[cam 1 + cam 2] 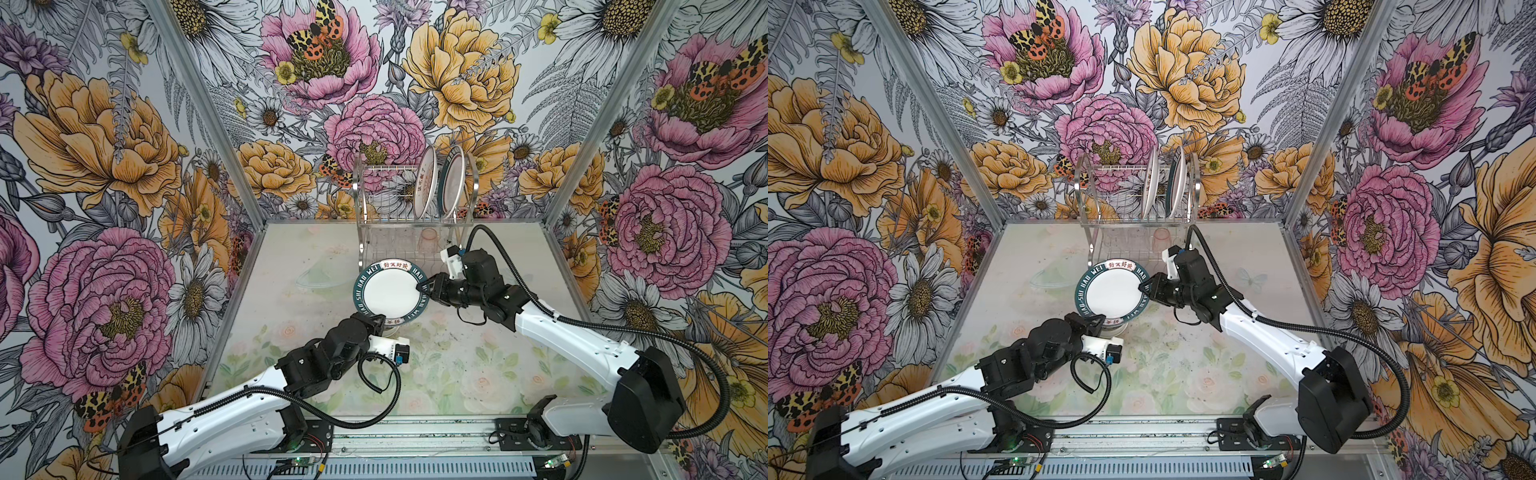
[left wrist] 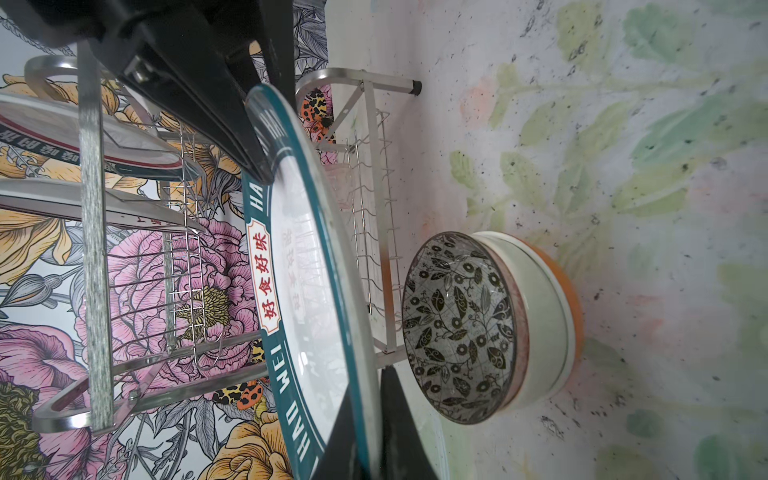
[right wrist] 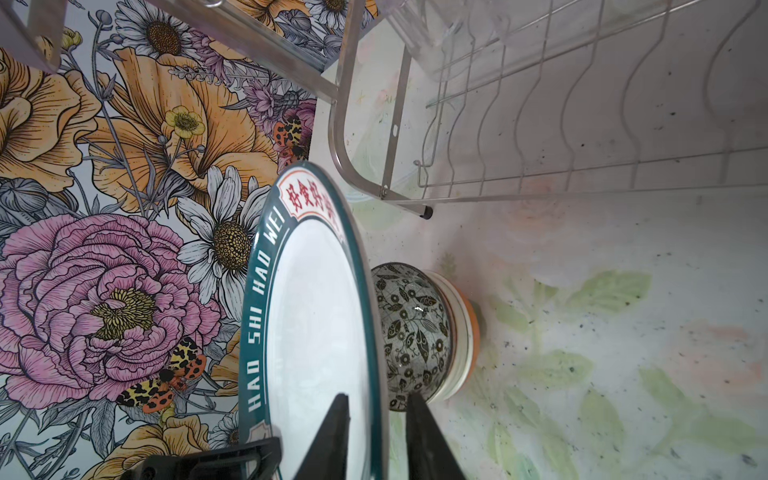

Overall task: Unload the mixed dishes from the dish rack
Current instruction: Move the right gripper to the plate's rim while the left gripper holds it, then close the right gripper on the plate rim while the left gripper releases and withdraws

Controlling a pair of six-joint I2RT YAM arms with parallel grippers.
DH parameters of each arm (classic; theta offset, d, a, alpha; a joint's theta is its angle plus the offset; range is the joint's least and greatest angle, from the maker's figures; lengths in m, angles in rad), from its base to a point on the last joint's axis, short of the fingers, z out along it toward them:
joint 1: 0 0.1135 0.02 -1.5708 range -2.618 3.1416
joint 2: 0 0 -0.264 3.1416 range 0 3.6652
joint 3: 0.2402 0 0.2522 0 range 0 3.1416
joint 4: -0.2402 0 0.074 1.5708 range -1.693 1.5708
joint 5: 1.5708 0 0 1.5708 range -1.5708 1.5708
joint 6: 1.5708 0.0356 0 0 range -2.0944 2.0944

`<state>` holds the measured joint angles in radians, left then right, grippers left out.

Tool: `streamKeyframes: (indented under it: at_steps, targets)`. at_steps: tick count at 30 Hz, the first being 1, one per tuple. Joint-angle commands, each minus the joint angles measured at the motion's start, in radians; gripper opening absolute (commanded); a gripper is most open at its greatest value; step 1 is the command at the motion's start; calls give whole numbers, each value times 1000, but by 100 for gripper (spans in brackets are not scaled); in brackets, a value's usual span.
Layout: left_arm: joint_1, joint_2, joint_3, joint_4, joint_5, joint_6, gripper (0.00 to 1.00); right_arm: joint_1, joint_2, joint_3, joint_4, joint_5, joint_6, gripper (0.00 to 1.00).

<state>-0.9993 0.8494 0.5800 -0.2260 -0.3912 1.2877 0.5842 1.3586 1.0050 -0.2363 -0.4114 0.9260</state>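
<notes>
At the near rim of the plate [image 1: 388,291], over the middle of the bench [image 1: 478,374], we see the left gripper [image 1: 384,321] clamped tight on the teal edge, one finger above it and one below. The right gripper [image 1: 424,286] meets the same plate at its right rim. In the right wrist view its fingers [image 3: 338,436] stand on either side of the rim, one over the white face and one behind. We cannot tell whether they press on it.

The plate lies roughly level and face up between the two grippers, clear of the bench. Its white centre is ringed by a teal band with white letters and a red-and-white label.

Right under it we find a stack of three nested bowls standing on the bench. The leaf-patterned bowl [image 2: 457,328] sits on top, inside the cream bowl [image 2: 540,316], which sits in the orange bowl [image 2: 575,299]. In the left wrist view a gap shows between the plate and the top bowl.

Behind the plate, at the middle of the bench's far edge, stands the rack [image 1: 399,208]. Two plates [image 1: 424,183] stand on edge in the right part of its upper shelf. A pinkish cup [image 1: 428,241] sits upside down on the lower shelf, below them. The left part of the upper shelf shows only bare wire.
</notes>
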Motion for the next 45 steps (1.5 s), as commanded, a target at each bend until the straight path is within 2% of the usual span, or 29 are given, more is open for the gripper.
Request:
streamKeyframes:
  at_steps: [1, 5, 9, 10, 13, 14, 15, 17, 23, 26, 30, 32, 36, 39, 42, 45]
  targets:
    - [-6, -3, 4, 87, -31, 18, 0, 7, 19, 40, -21, -45, 0, 19]
    - [-5, 5, 3, 79, -32, 11, 0, 5, 27, 44, -23, -63, -5, 11]
    - [-6, 2, 1, 84, -47, -5, 1, -7, 15, 51, -23, -65, -17, 0]
    - [-6, 0, 1, 89, -49, -10, 11, -10, 8, 50, -23, -59, -23, 0]
    - [-8, -11, 11, 98, -49, -38, 52, -19, -22, 46, -21, -7, -29, 0]
    - [-6, -15, 15, 98, -48, -48, 60, -23, -35, 45, -20, 8, -30, 0]
    - [-5, -21, 23, 93, -42, -61, 65, -29, -49, 43, -20, 25, -33, 0]
    - [-6, -37, 39, 75, -23, -101, 69, -49, -78, 40, -23, 35, -47, 0]
    - [-3, -158, 90, -42, 66, -314, 82, -184, -210, -7, -52, 18, -77, 0]
    - [5, -216, 121, -77, 86, -438, 99, -218, -268, -26, -95, 50, -126, 0]
    - [31, -269, 139, -2, 93, -601, 99, -228, -326, -36, -197, 107, -190, 0]
    - [82, -260, 176, -15, 147, -701, 99, -230, -351, -44, -250, 133, -204, 0]
    - [261, -198, 265, -98, 411, -906, 99, -233, -399, -83, -334, 184, -225, 0]
    - [391, -149, 301, -117, 608, -1015, 99, -232, -400, -118, -377, 212, -258, 0]
    - [469, -105, 319, -116, 739, -1064, 99, -233, -361, -145, -391, 218, -283, 0]
    - [503, -69, 328, -130, 809, -1085, 99, -233, -318, -166, -385, 223, -295, 0]
